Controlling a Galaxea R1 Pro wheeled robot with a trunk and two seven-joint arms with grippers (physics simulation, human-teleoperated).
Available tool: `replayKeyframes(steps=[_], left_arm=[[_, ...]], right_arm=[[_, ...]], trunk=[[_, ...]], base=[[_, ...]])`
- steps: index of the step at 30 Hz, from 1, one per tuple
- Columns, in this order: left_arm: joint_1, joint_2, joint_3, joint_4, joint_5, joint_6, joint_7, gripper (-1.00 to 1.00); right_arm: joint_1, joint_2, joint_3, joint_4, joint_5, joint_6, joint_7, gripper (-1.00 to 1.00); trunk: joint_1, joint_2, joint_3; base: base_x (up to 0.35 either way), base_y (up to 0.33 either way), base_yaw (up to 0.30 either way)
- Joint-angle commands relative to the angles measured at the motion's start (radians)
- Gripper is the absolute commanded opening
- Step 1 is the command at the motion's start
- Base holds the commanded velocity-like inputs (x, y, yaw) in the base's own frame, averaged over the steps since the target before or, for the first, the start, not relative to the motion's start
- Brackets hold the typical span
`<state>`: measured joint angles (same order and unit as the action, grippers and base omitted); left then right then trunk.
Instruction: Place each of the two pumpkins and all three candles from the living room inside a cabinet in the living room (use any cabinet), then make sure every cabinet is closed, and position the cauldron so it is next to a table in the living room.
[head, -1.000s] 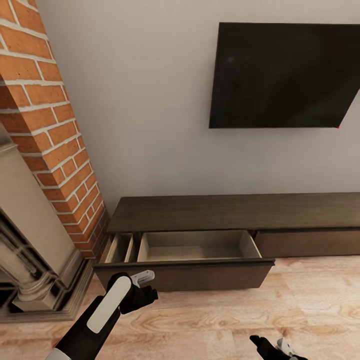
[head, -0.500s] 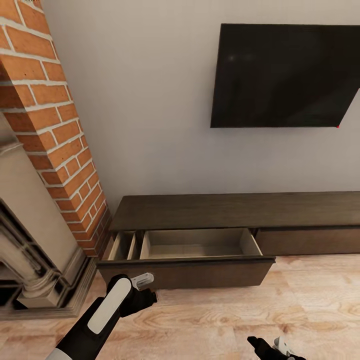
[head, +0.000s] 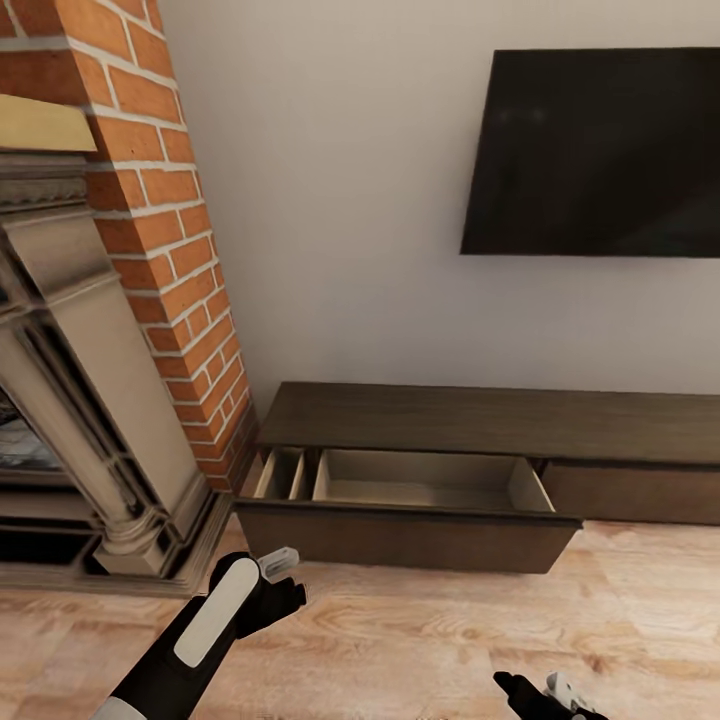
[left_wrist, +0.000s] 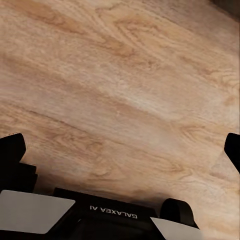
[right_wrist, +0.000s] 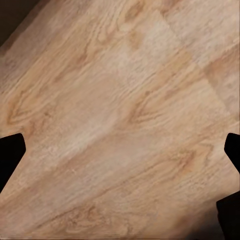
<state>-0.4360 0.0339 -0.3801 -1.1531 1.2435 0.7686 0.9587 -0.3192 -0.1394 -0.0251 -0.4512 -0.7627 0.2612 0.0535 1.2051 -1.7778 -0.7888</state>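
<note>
We are facing the cabinet (head: 480, 420), its drawer (head: 420, 495) hanging open and bare. Our left gripper (left_wrist: 120, 145) and right gripper (right_wrist: 120, 150) are hovering spread, empty. We are judging the drawer stiff, best pushed at its flat front.

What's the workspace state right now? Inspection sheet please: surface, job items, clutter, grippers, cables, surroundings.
Surface: pale wood-plank floor, bare in both wrist views.
Job's things: long low dark-brown wooden cabinet against the wall; its left drawer is pulled out, and the visible part of its pale wood inside looks empty. Pumpkins, candles, cauldron, table: nothing seen.
Clutter: nothing seen.
Grippers: left gripper open over the floor, holding nothing; right gripper open over the floor, holding nothing.
Cables: nothing seen.
Surroundings: red-brick chimney column with beige carved fireplace surround on the left; black flat wall screen above the cabinet; plain pale wall.
</note>
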Motion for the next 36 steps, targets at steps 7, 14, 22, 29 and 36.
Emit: replayKeyframes(steps=[7, 14, 22, 29, 36], left_arm=[[-0.001, 0.0, -0.003, -0.001, 0.008, 0.0, 0.008, 1.0], [-0.001, 0.001, -0.004, 0.0, 0.009, -0.026, 0.008, 1.0], [-0.001, 0.001, -0.001, 0.032, 0.009, -0.047, 0.009, 1.0], [-0.001, 0.003, 0.001, 0.099, 0.008, -0.068, 0.007, 1.0], [-0.001, 0.006, 0.001, 0.104, 0.008, -0.072, 0.006, 1.0]], right_arm=[[0.0, 0.0, 0.002, -0.001, -0.004, 0.004, 0.001, 1.0], [0.0, 0.0, 0.002, -0.001, 0.006, 0.004, -0.001, 1.0], [0.0, 0.001, 0.001, 0.002, 0.031, -0.019, -0.001, 1.0], [0.0, 0.0, 0.001, 0.005, 0.032, -0.029, -0.001, 1.0], [0.0, 0.001, 0.001, 0.005, 0.033, -0.03, -0.001, 1.0]], trunk=[[0.0, 0.0, -0.001], [0.0, 0.0, -0.001], [0.0, 0.0, -0.001], [0.0, 0.0, -0.001], [0.0, 0.0, -0.001]], base=[[-0.064, 0.0, 0.289], [-0.002, 0.0, 0.289], [0.0, 0.0, 0.289], [0.0, 0.0, 0.289], [0.0, 0.0, 0.289]])
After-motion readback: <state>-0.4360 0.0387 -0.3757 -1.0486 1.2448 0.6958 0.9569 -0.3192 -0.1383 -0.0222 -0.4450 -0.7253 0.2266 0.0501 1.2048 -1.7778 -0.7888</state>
